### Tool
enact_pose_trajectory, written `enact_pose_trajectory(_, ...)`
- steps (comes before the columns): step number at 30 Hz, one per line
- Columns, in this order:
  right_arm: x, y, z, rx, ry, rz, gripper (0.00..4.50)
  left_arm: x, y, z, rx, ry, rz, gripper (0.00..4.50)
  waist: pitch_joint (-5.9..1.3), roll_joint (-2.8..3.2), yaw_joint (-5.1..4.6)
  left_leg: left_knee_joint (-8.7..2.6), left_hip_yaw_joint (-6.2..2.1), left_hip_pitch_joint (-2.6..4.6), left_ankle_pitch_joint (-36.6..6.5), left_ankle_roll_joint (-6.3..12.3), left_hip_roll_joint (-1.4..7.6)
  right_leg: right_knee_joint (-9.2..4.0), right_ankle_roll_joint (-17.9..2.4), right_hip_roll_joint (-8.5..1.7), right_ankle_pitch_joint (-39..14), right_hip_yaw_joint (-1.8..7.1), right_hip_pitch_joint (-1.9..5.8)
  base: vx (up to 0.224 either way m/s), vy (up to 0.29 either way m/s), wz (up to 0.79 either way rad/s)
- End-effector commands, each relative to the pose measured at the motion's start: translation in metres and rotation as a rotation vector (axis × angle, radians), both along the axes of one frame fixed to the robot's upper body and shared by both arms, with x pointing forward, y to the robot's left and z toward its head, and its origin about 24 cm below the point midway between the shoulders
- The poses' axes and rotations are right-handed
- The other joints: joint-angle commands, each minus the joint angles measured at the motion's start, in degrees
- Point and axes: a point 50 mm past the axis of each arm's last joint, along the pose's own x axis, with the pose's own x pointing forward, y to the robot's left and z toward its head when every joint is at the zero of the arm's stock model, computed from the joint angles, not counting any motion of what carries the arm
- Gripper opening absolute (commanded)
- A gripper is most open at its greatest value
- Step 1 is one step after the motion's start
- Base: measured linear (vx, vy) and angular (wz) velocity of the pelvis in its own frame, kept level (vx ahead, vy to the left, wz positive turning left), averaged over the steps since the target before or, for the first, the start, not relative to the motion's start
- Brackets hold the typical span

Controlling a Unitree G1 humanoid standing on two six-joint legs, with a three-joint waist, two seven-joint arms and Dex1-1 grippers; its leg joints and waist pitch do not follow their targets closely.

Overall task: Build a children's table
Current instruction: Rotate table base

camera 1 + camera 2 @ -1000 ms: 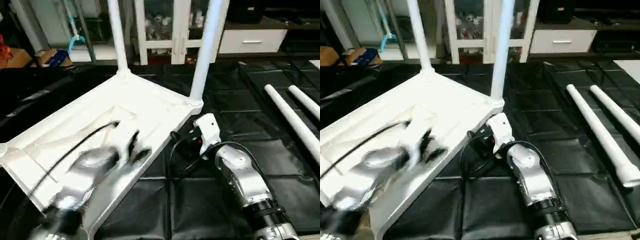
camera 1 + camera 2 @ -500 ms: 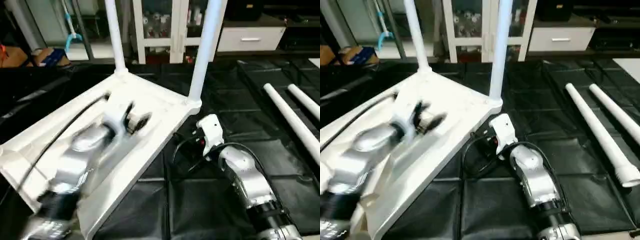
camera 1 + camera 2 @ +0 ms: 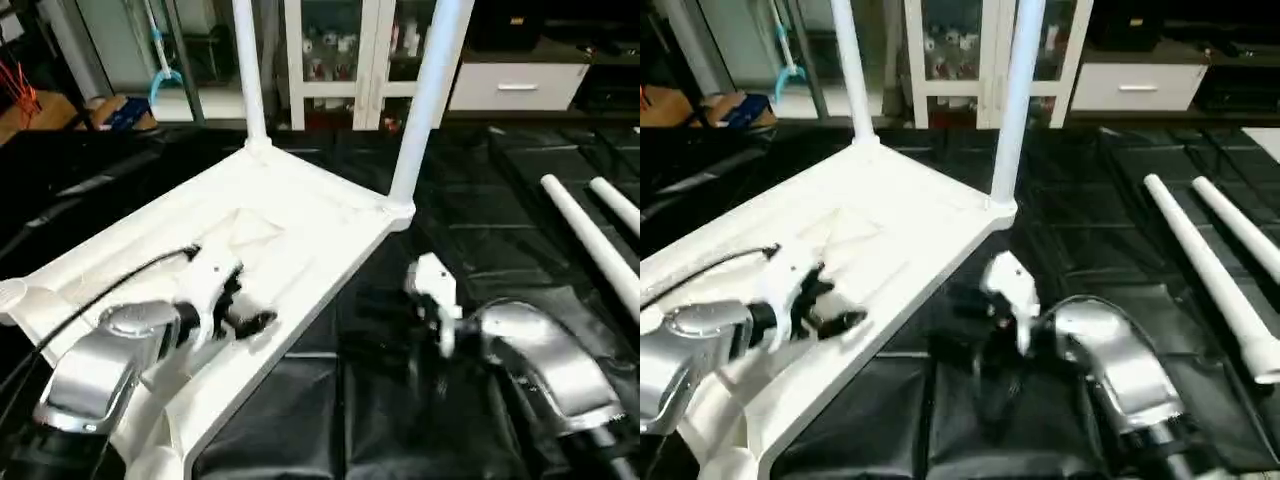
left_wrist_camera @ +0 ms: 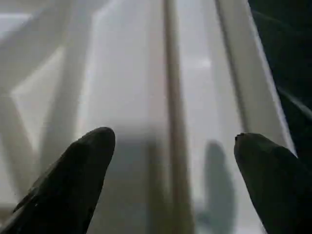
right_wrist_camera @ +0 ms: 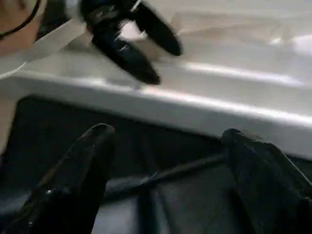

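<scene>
Two legs (image 3: 432, 105) stand screwed into the far corners of your upturned table top (image 3: 290, 225), and two more legs (image 3: 590, 240) lie on the black mat (image 3: 420, 420) to the right. Your left gripper (image 3: 240, 305) has pulled back along the ribbed underside and spread wider, holding nothing. Your right gripper (image 5: 165, 146), wide open and empty, has swung beside the near edge. Judging by this, the loose legs come next.
</scene>
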Motion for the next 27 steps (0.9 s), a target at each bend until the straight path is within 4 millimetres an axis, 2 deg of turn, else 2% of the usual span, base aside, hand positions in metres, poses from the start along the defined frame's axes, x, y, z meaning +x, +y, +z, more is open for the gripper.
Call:
enact_pose_trajectory(1,-0.003,0.003,0.004,0.000,-0.005,0.031,3.77,-0.002,-0.003,0.000,0.012,0.010,-0.017,4.02,-3.16,0.08,-0.02,-5.26,-2.04,1.41,-19.43,-0.54,3.09,-4.49,-10.45,-2.73,-20.48,2.05,1.51,0.000,0.000,0.00)
enact_pose_trajectory(4,-0.005,0.004,0.006,-0.001,0.002,0.039,3.77,-0.001,-0.003,-0.003,0.045,0.019,-0.009,3.95,-3.17,0.03,-0.09,-5.31,-2.17,1.36,-19.43,-0.42,3.11,-4.50,-10.23,-2.58,-20.59,1.94,1.51,0.000,0.000,0.00)
enact_pose_trajectory(5,-0.006,0.004,0.007,-0.002,0.005,0.044,3.77,0.000,-0.003,-0.004,0.050,0.020,0.006,3.82,-3.20,0.00,-0.15,-5.31,-2.21,1.26,-19.24,-0.43,3.13,-4.43,-10.15,-2.60,-20.28,1.94,1.59,0.000,0.000,0.00)
enact_pose_trajectory(6,-0.006,0.005,0.007,-0.002,0.006,0.048,3.77,0.002,-0.002,-0.004,0.059,0.018,0.018,3.67,-3.24,0.34,-0.15,-5.31,-2.27,1.36,-19.12,-0.49,3.13,-4.38,-10.17,-2.58,-19.92,1.89,1.60,0.000,0.000,0.00)
enact_pose_trajectory(9,-0.008,0.006,0.007,-0.006,0.007,0.056,3.77,0.005,0.001,-0.005,0.076,0.030,0.053,3.55,-3.28,0.13,-0.19,-5.20,-2.15,1.37,-18.99,-0.37,3.04,-4.36,-10.43,-2.51,-19.25,1.89,1.54,0.000,0.000,0.00)
enact_pose_trajectory(12,-0.009,0.006,0.006,-0.009,0.005,0.057,3.77,0.006,0.003,-0.006,0.081,0.034,0.076,3.15,-3.39,0.22,-0.19,-5.16,-2.18,1.35,-18.32,-0.33,3.08,-4.26,-10.79,-2.50,-17.99,1.85,1.61,0.000,0.000,0.00)
enact_pose_trajectory(14,-0.009,0.006,0.006,-0.010,0.005,0.057,3.77,0.007,0.002,-0.006,0.072,0.042,0.094,3.15,-3.45,0.16,-0.16,-5.11,-2.12,1.27,-17.49,-0.10,3.04,-4.17,-11.24,-2.51,-16.69,1.85,1.71,0.000,0.000,0.00)
enact_pose_trajectory(15,-0.010,0.006,0.006,-0.012,0.006,0.057,3.77,0.008,0.002,-0.006,0.069,0.044,0.103,2.93,-3.50,0.20,-0.11,-5.06,-2.09,1.31,-17.19,0.09,3.06,-4.16,-11.39,-2.53,-16.39,1.84,1.72,0.000,0.000,0.00)
enact_pose_trajectory(22,-0.011,0.007,0.004,-0.021,0.008,0.060,3.77,0.016,0.001,-0.007,0.058,0.037,0.195,2.28,-3.52,0.06,-0.02,-4.94,-2.12,1.10,-16.13,0.69,3.06,-4.17,-11.56,-2.62,-16.03,1.78,1.94,0.000,0.000,0.00)
enact_pose_trajectory(23,-0.011,0.008,0.004,-0.021,0.007,0.060,3.77,0.019,0.001,-0.007,0.052,0.030,0.210,2.25,-3.51,0.23,-0.01,-4.93,-2.11,1.12,-16.10,0.72,3.06,-4.19,-11.57,-2.64,-16.09,1.79,1.91,0.000,0.000,0.00)
enact_pose_trajectory(26,-0.011,0.008,0.004,-0.023,0.006,0.061,3.77,0.025,-0.002,-0.006,0.029,0.017,0.245,1.97,-3.48,0.19,0.04,-4.82,-2.03,1.29,-16.97,0.69,2.96,-4.47,-11.26,-2.54,-17.19,1.77,1.75,0.000,0.000,0.00)
enact_pose_trajectory(27,-0.012,0.008,0.003,-0.024,0.006,0.061,3.77,0.027,-0.004,-0.006,0.021,0.015,0.250,1.86,-3.43,0.23,0.05,-4.97,-2.20,1.07,-17.21,0.60,2.99,-4.44,-11.09,-2.64,-17.77,1.71,1.94,0.000,0.000,0.00)
